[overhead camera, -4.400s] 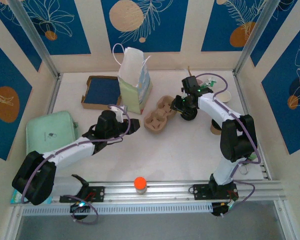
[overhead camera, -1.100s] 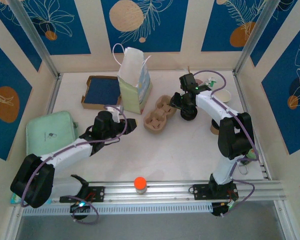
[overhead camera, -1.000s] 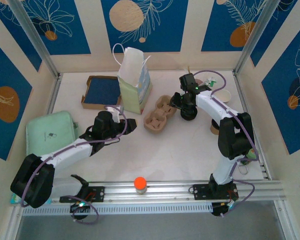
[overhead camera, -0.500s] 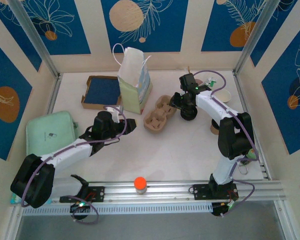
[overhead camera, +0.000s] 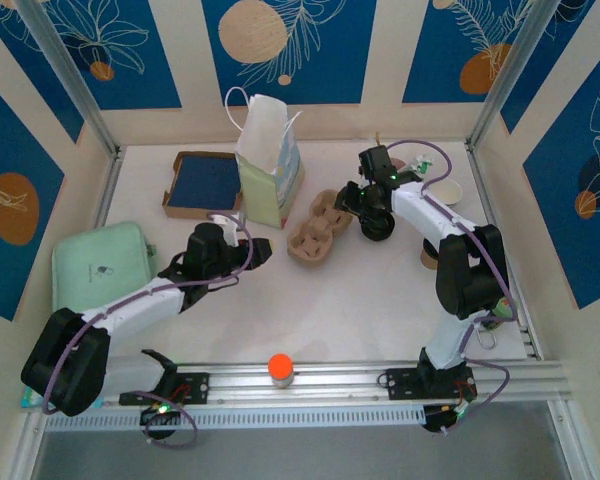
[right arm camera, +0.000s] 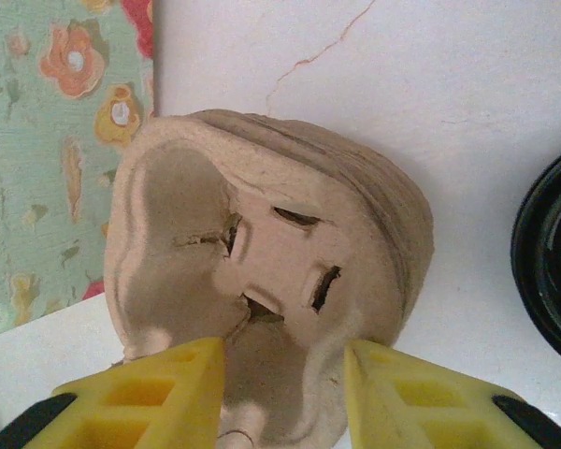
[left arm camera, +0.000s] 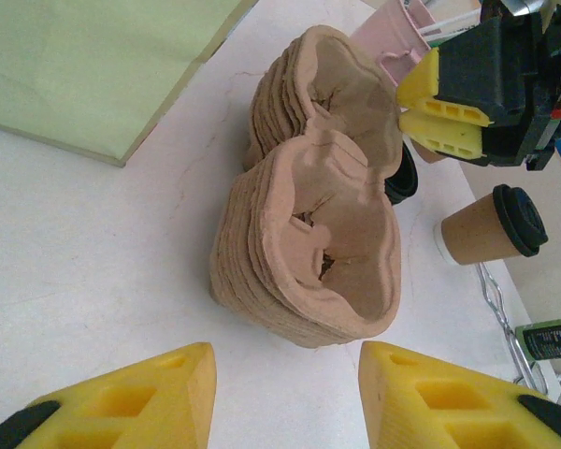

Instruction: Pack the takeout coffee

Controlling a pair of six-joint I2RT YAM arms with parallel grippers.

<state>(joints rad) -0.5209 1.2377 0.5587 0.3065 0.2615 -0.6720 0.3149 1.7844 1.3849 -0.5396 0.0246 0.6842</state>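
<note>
A stack of brown pulp cup carriers [overhead camera: 318,225] lies mid-table, to the right of the standing paper bag [overhead camera: 270,160]. My right gripper [overhead camera: 348,203] sits at the stack's far end; in the right wrist view its jaws [right arm camera: 285,393] stand part open above the carrier, with nothing between them. My left gripper [overhead camera: 265,248] stands open just short of the stack's near end; nothing lies between its fingers [left arm camera: 285,398], and the stack [left arm camera: 323,215] is just ahead. A paper coffee cup with a black lid [left arm camera: 491,229] stands to the right [overhead camera: 432,257].
A loose black lid [overhead camera: 378,228] lies right beside the stack's far end [right arm camera: 552,281]. A blue-lined box [overhead camera: 205,183] sits left of the bag, a green pouch [overhead camera: 102,265] at the far left, a pale cup [overhead camera: 448,192] back right, and an orange-capped bottle [overhead camera: 280,368] on the front rail.
Over the past few seconds my right gripper edged slightly back and left at the stack's far end, and my left gripper drew back a little. Within the last second nothing visibly moved.
</note>
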